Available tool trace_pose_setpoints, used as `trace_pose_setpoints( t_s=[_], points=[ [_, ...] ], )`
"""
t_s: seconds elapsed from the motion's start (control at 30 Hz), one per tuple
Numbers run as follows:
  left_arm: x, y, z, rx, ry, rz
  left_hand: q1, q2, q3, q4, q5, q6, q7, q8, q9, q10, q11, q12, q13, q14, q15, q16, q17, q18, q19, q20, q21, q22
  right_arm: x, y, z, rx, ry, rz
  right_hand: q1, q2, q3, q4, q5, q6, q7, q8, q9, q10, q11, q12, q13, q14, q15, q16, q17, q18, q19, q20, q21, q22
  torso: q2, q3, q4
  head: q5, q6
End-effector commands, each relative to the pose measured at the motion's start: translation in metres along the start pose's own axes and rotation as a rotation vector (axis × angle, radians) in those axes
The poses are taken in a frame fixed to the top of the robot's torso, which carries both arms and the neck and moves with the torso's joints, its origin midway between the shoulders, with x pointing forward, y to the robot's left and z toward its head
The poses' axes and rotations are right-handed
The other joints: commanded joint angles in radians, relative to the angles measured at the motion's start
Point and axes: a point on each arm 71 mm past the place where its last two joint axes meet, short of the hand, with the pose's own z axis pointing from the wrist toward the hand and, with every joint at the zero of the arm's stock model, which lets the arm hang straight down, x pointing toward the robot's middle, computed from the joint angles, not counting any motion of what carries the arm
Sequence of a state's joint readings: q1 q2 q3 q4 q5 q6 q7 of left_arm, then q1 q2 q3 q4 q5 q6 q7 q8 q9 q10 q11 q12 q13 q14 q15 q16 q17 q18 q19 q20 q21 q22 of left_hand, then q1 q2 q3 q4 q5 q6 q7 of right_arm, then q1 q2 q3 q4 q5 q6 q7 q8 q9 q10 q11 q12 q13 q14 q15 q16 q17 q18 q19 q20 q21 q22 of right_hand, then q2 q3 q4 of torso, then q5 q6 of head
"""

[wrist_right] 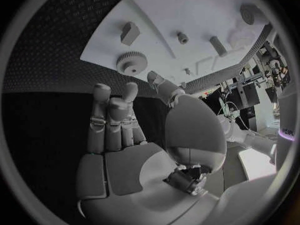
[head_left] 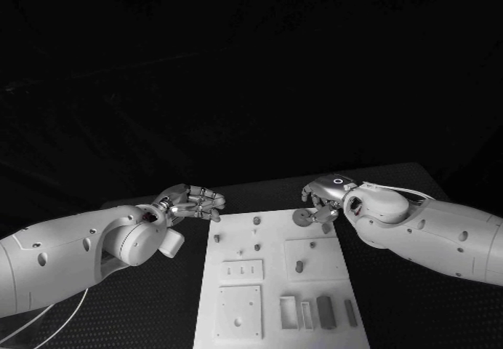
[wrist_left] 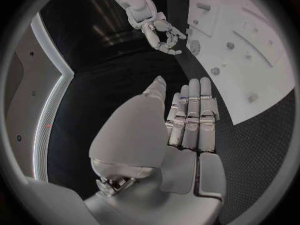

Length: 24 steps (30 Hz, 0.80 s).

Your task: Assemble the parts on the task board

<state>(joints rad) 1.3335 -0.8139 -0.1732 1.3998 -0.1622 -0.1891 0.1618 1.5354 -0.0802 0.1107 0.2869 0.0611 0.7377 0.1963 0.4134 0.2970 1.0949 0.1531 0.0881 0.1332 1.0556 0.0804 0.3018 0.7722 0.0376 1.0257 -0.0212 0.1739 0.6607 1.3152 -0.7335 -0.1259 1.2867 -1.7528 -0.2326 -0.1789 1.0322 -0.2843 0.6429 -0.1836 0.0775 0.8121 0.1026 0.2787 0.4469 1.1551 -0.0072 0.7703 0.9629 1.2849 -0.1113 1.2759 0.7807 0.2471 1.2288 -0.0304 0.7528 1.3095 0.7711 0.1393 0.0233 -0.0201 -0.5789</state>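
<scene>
Both hands hold nothing: left hand [head_left: 192, 202] hovers at ten o'clock off the task board [head_left: 275, 291], part open; right hand [head_left: 323, 198] likewise above a gear [head_left: 304, 217] at one.

Head view v. dim: bkgd black, far side of counter [head_left: 398, 182] lost in dark. Task board [head_left: 278, 283] brightest, lit from above, soft shadows. Wrist views: strong fisheye bending at rims, dark vignette, mild glare on board.
</scene>
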Motion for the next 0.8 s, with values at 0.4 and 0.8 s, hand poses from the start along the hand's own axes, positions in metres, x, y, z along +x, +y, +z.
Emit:
trace_pose_setpoints(
  t_s=[0.4, 0.8],
  points=[
    [0.002, -0.002, 0.002, 0.013, 0.015, -0.005, -0.011, -0.002, -0.006, 0.002, -0.002, 0.002, 0.010, -0.004, 0.002, 0.002, 0.001, -0.005, 0.000, -0.003, 0.000, -0.004, 0.002, 0.008, -0.002, 0.002, -0.006, 0.001, 0.015, 0.008, 0.013, -0.012, 0.042, -0.002, 0.003, 0.014, 0.028, 0.008, -0.002, 0.008, -0.001, 0.018, -0.001, -0.056, -0.002, 0.303, 0.206, 0.005, -0.004, 0.119, 0.080, 0.015, 0.016, -0.020, 0.077, 0.022, 0.000, 0.0004, -0.0022, 0.007, -0.009],
    [0.003, -0.002, 0.002, 0.012, 0.017, -0.005, -0.011, -0.001, -0.006, 0.002, -0.002, 0.002, 0.010, -0.004, 0.002, 0.002, 0.001, -0.005, 0.000, -0.003, 0.000, -0.005, 0.002, 0.008, -0.002, 0.002, -0.006, 0.001, 0.019, 0.004, 0.018, 0.003, 0.053, 0.005, 0.003, 0.028, 0.034, 0.012, -0.002, 0.005, 0.002, 0.018, -0.002, -0.050, 0.001, 0.323, 0.205, 0.009, -0.001, 0.131, 0.088, 0.015, 0.020, -0.026, 0.091, 0.022, 0.000, -0.0002, -0.0017, 0.010, -0.012]
  ],
)
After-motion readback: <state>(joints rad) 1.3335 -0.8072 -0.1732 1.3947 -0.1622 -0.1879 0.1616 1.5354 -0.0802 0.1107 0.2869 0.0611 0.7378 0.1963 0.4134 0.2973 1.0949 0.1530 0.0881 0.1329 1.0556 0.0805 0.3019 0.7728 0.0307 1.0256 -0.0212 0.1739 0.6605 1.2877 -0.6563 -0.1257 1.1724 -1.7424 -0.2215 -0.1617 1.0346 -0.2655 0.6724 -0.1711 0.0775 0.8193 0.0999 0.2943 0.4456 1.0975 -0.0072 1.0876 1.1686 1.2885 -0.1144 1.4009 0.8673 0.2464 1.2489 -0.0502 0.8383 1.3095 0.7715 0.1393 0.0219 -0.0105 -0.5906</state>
